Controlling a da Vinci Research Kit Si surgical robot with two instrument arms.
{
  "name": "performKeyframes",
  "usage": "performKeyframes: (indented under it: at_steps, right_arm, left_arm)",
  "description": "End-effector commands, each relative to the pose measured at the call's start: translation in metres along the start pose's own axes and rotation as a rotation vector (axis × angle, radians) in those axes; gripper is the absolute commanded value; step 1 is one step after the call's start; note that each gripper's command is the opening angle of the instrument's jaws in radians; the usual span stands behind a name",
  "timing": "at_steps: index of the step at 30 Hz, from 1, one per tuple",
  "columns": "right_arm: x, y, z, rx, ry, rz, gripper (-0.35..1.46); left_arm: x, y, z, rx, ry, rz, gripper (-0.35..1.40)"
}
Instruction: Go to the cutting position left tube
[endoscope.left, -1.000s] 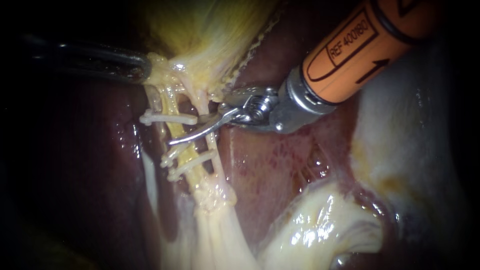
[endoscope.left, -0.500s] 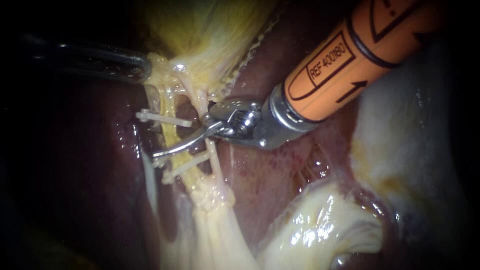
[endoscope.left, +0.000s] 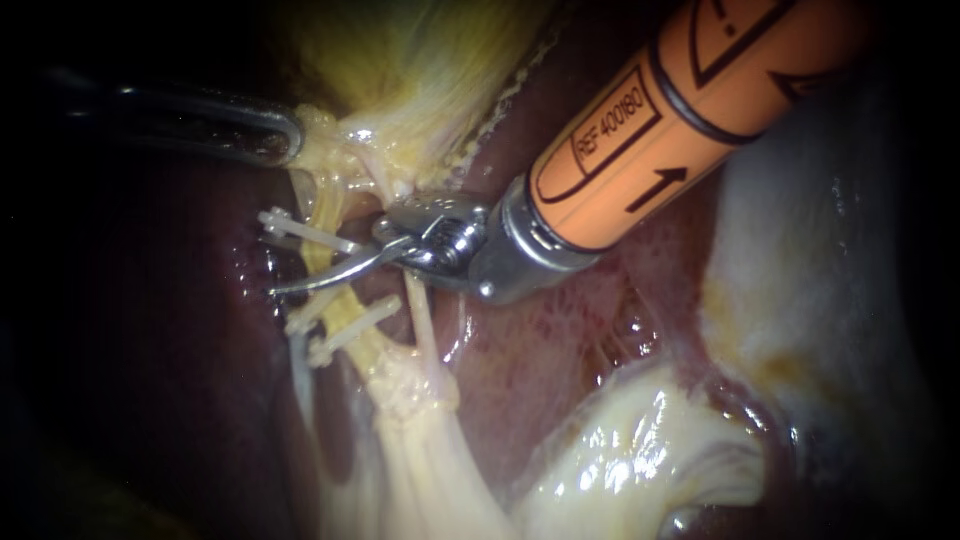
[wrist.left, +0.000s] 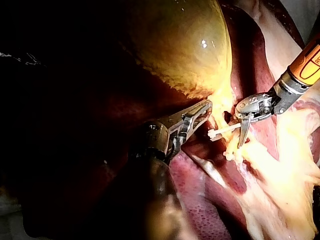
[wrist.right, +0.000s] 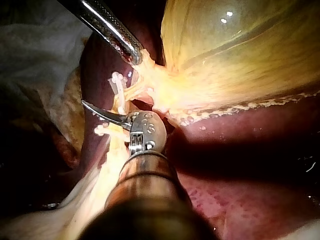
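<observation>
Two pale tubes run down from the yellow gallbladder (endoscope.left: 420, 70). The left tube (endoscope.left: 316, 248) carries white clips: one above (endoscope.left: 300, 230), two below (endoscope.left: 345, 325). The right tube (endoscope.left: 415, 310) hangs bare. My right instrument (endoscope.left: 290, 284) comes in on an orange shaft. Its thin curved metal tip lies across the front of the left tube, between the upper clip and the lower ones. Only that one strip of metal shows (wrist.right: 100, 112). My left instrument (endoscope.left: 288, 138) is shut on the yellow tissue at the gallbladder's neck (wrist.left: 216, 102) and holds it taut.
Dark red liver (endoscope.left: 560, 340) lies behind and right of the tubes. Glistening pale fatty tissue (endoscope.left: 640, 450) bulges at the lower right. The tubes merge into a yellowish stalk (endoscope.left: 420, 440) below the clips.
My right instrument has slid left along its shaft, and its curved tip now reaches past the left tube. The clipped tubes have shifted slightly left. The left instrument holds still.
</observation>
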Motion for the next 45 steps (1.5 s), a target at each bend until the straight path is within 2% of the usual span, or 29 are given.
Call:
performKeyframes:
  at_steps: [1, 6, 13, 19, 25, 30, 35, 40, 43, 45]
  right_arm:
    - [0.0, 0.0001, 0.0002, -0.008, 0.01, 0.006, 1.32]
    - [-0.0001, 0.0002, 0.0008, -0.021, 0.036, -0.061, 1.36]
    - [-0.0002, -0.0004, 0.0011, -0.02, 0.035, -0.109, 1.34]
    - [0.0002, -0.0026, 0.0006, 0.02, 0.027, -0.123, 1.34]
    - [0.002, -0.0053, 0.0, 0.094, 0.063, -0.114, 1.32]
    - [0.0027, -0.0063, 0.0, 0.136, 0.073, -0.113, 1.31]
    - [0.0025, -0.0063, -0.0001, 0.171, 0.054, -0.117, 1.29]
    - [0.0021, -0.0062, -0.0003, 0.174, 0.042, -0.048, 1.29]
    - [0.0016, -0.0062, -0.0014, 0.147, -0.022, -0.043, 1.29]
    - [0.0014, -0.0059, -0.0023, 0.137, -0.044, -0.044, 1.29]
  left_arm:
    - [0.0, 0.0, 0.0, 0.0, 0.0, -0.001, -0.35]
    - [0.0, 0.0, 0.0, 0.0, 0.0, -0.001, -0.35]
    - [0.0, 0.0, 0.0, 0.0, 0.0, -0.001, -0.35]
    - [0.0001, 0.0, -0.0003, 0.001, 0.0, -0.001, -0.35]
    - [0.0001, 0.0001, -0.0003, 0.002, 0.0, -0.001, -0.35]
    - [0.0001, 0.0001, -0.0003, 0.002, 0.0, -0.001, -0.35]
    - [0.0001, 0.0001, -0.0004, 0.002, 0.001, -0.001, -0.35]
    - [0.0001, 0.0002, -0.0004, 0.003, 0.001, -0.001, -0.35]
    - [0.0002, 0.0002, -0.0004, 0.003, 0.001, 0.0, -0.35]
    - [0.0002, 0.0002, -0.0005, 0.003, 0.001, 0.0, -0.35]
